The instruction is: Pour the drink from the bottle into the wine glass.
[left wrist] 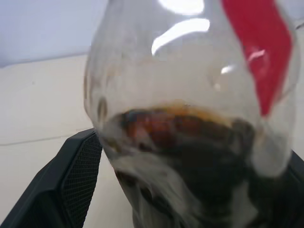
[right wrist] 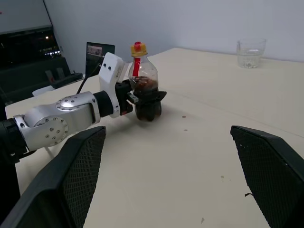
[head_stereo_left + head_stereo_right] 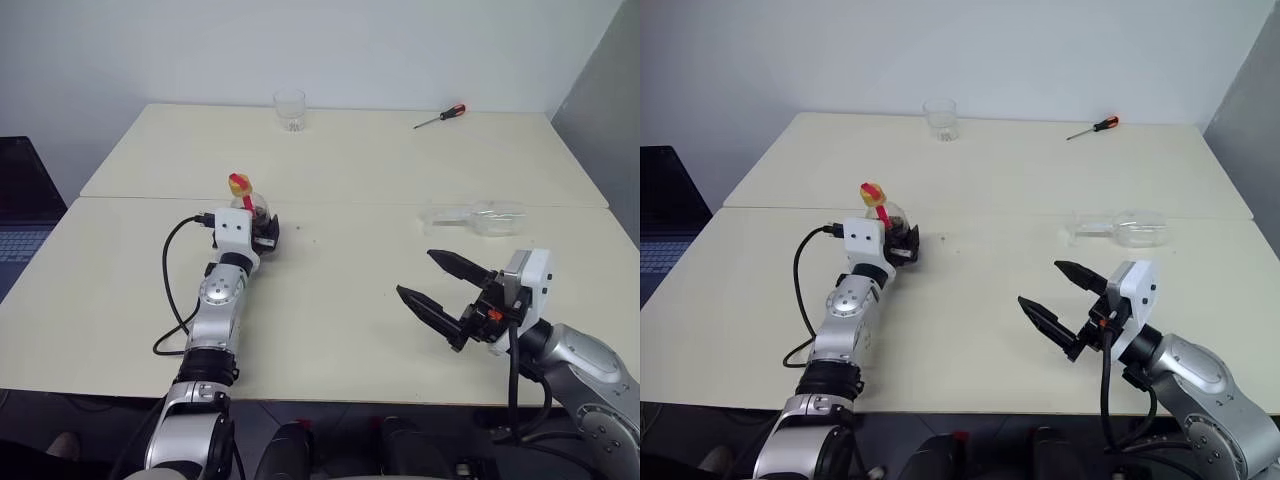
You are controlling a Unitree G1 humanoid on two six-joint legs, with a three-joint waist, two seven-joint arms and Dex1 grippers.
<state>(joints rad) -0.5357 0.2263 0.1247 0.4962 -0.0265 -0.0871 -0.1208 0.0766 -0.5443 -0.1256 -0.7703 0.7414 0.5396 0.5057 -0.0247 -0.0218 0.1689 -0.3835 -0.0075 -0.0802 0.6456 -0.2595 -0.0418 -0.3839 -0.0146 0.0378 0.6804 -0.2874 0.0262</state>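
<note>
The bottle (image 3: 252,205), small and clear with a yellow cap and red neck label, stands upright on the left half of the table. Dark drink (image 1: 190,142) fills its lower part. My left gripper (image 3: 263,233) is open, its black fingers (image 2: 154,96) reaching around the bottle's belly on both sides. The wine glass (image 3: 482,217) lies on its side at the right, bowl to the right and stem pointing left. Nearer the front edge, my right gripper (image 3: 415,273) hovers open and holds nothing, well short of the wine glass.
A short clear tumbler (image 3: 290,110) stands at the far edge of the back table. A red-handled screwdriver (image 3: 441,117) lies at the back right. A seam (image 3: 340,202) runs between the two cream tables. A dark laptop (image 3: 20,215) sits off the left side.
</note>
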